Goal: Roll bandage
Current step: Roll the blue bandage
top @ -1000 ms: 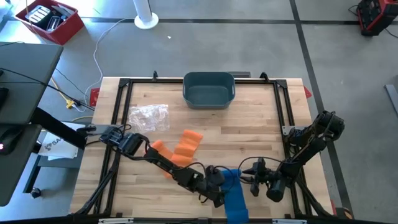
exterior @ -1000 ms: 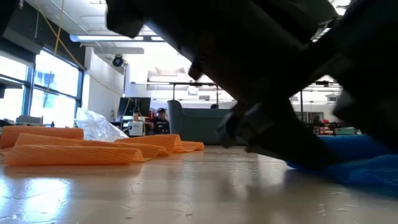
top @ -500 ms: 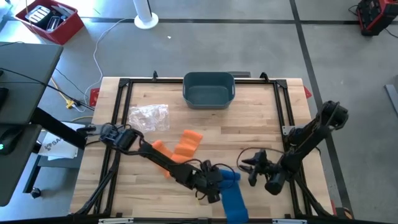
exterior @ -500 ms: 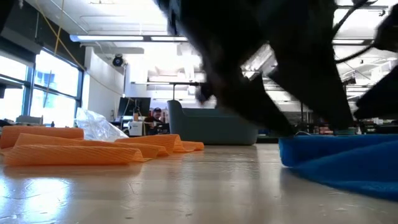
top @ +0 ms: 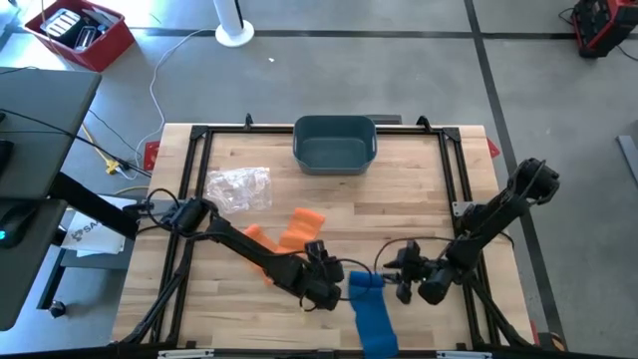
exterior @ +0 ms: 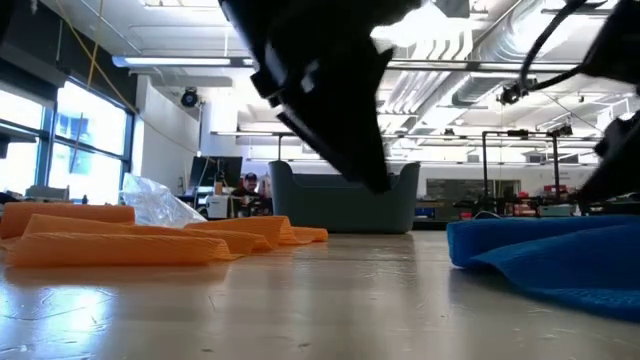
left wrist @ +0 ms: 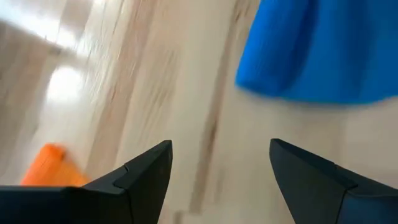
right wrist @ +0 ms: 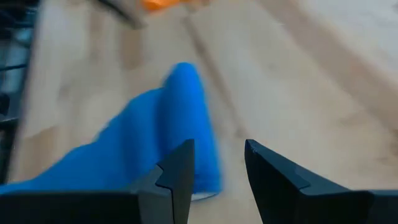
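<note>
A blue bandage (top: 371,307) lies on the wooden table near its front edge. Its far end (right wrist: 189,118) is curled over into a short roll, and the rest lies flat toward the front edge. My left gripper (top: 332,283) hovers open just left of that rolled end, above the table, with nothing between its fingers (left wrist: 149,171). On the roll's right side my right gripper (top: 397,271) stands open, its fingers (right wrist: 180,165) short of the bandage and touching nothing. In the low view the blue bandage (exterior: 560,250) lies free at the right.
An orange bandage (top: 289,239) lies loosely folded left of centre, under the left arm. A crumpled clear plastic bag (top: 237,187) lies behind it. At the table's far edge stands a grey-blue bin (top: 334,143). A black frame (top: 199,135) runs around the tabletop.
My left gripper has come up off the blue bandage's far end and drawn back toward the table's left and far side, its wrist turning as it went. My right gripper has risen a little and shifted toward the far edge. The bandage's rolled end now lies uncovered.
</note>
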Motion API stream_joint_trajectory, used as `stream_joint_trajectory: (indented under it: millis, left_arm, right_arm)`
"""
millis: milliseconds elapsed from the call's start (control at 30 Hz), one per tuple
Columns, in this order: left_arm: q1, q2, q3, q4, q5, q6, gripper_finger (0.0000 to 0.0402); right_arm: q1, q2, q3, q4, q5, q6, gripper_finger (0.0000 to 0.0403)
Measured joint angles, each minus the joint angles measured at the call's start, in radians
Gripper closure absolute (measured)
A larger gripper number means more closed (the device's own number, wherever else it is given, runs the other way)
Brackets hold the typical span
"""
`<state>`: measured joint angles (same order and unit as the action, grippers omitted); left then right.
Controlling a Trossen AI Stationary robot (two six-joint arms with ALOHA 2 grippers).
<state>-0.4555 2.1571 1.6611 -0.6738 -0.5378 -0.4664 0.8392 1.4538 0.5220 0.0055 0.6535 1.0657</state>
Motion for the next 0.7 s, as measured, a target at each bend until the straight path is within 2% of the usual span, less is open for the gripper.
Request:
stream_joint_trajectory:
  millis: [100,167,233,300,400,467,700]
  left_arm:
    - [0.012,-0.002,-0.003,-0.053,0.002,0.000,0.0138]
    - [0.018,-0.001,-0.037,-0.009,0.002,0.009,0.0138]
    - [0.019,0.002,-0.097,0.094,0.034,0.029,0.0138]
    - [0.026,0.002,-0.176,0.250,0.127,0.047,0.0138]
    - [0.054,-0.002,-0.279,0.506,0.228,0.054,0.0138]
    - [0.078,0.000,-0.316,0.605,0.262,0.052,0.0138]
    - [0.112,0.012,-0.400,0.864,0.245,0.018,0.0138]
  right_arm:
    - [0.049,0.023,0.000,0.012,-0.004,0.042,0.0269]
    - [0.074,0.029,0.000,0.005,-0.008,0.090,0.0269]
    - [0.095,0.042,0.000,0.010,-0.016,0.145,0.0269]
    - [0.111,0.061,0.000,0.020,-0.019,0.192,0.0269]
    - [0.125,0.100,0.000,0.057,-0.007,0.213,0.0269]
    - [0.118,0.131,0.000,0.080,0.002,0.213,0.0269]
    - [0.078,0.216,0.000,0.173,0.008,0.213,0.0269]
